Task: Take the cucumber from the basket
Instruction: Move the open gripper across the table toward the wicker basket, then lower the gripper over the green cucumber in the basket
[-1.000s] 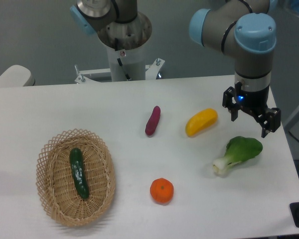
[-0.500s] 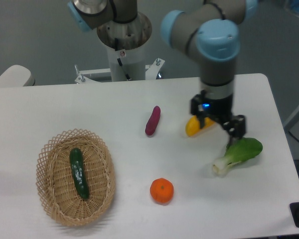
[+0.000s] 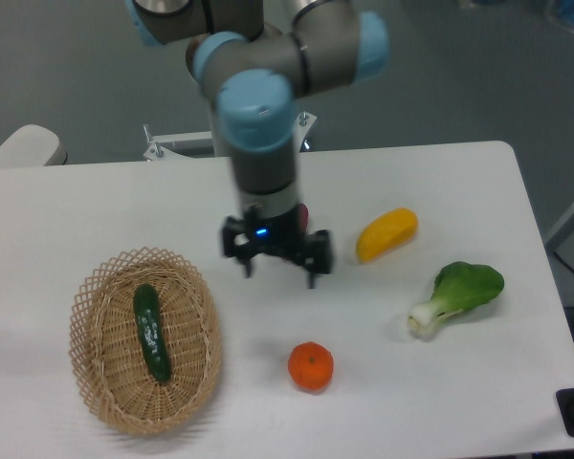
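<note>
Tool (image 3: 277, 267) hangs over the middle of the surface (image 3: 67, 210), fingers spread wide and holding nothing; its outline is motion-blurred, so the exact finger gap cannot be read. It sits well apart from the basket (image 3: 100, 406), which lies at about eight o'clock from it.

Cucumber (image 3: 151, 332) rests inside the basket, on the woven floor, near the basket's centre. Its long axis runs roughly twelve to six o'clock, tilted slightly so the lower end points toward five. It is fully exposed, with nothing lying on it or against it.

Other items noted: an orange (image 3: 310, 366) at about five o'clock from the tool, near it; a yellow vegetable (image 3: 386, 234) at about two o'clock; a bok choy (image 3: 459, 295) at about three o'clock, near the surface's right edge. The arm hides whatever lies directly behind the tool.

Assessment: the step in hand is the approach; no grasp has begun. The next move calls for travel toward eight o'clock until the tool stands above the cucumber's midpoint. The fingers should then be turned to close across the short axis, at nine and three o'clock. Descent must clear the basket's raised looped rim, and the glossy skin may slip under an off-centre pinch.
</note>
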Controlling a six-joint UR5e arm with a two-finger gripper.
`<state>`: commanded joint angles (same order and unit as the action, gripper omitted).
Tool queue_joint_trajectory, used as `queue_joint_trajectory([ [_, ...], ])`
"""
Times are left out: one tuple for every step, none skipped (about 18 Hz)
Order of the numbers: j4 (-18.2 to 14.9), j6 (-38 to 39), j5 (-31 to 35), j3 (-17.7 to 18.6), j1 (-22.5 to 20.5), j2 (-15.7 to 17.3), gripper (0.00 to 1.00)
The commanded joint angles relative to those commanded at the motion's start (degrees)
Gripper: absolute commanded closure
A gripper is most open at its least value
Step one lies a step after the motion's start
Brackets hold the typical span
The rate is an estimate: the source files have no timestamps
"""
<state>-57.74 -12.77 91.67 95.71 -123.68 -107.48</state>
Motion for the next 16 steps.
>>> queue_joint_trajectory([
  [0.0,3.2,0.1,0.1,1.6,-0.9,0.00],
  [0.0,5.2,-0.2,0.0,2.7,-2.3,0.00],
  [0.2,6.5,-0.2,0.0,4.0,-3.5,0.00],
  [0.3,6.8,-0.2,-0.3,5.3,-4.7,0.00],
  [1.0,6.9,-0.3,-0.3,6.0,-5.6,0.00],
  [2.2,7.3,-0.3,-0.3,6.7,-6.5,0.00],
  [3.1,7.9,-0.2,-0.3,7.3,-7.3,0.00],
  [3.3,8.4,0.0,-0.2,7.7,-7.7,0.00],
  [3.4,8.6,0.0,-0.2,8.4,-8.4,0.00],
  [3.4,8.7,0.0,-0.3,8.8,-8.8,0.00],
  [3.4,9.2,-0.1,-0.7,9.0,-9.3,0.00],
  [3.4,9.6,-0.2,-0.8,9.2,-9.7,0.00],
  [3.5,9.6,-0.2,-0.7,9.6,-9.9,0.00],
  [3.5,9.6,-0.2,-0.8,9.7,-10.5,0.00],
  [3.5,9.5,-0.1,-0.8,9.7,-10.8,0.00],
  [3.9,9.5,-0.1,-0.8,9.8,-11.3,0.00],
])
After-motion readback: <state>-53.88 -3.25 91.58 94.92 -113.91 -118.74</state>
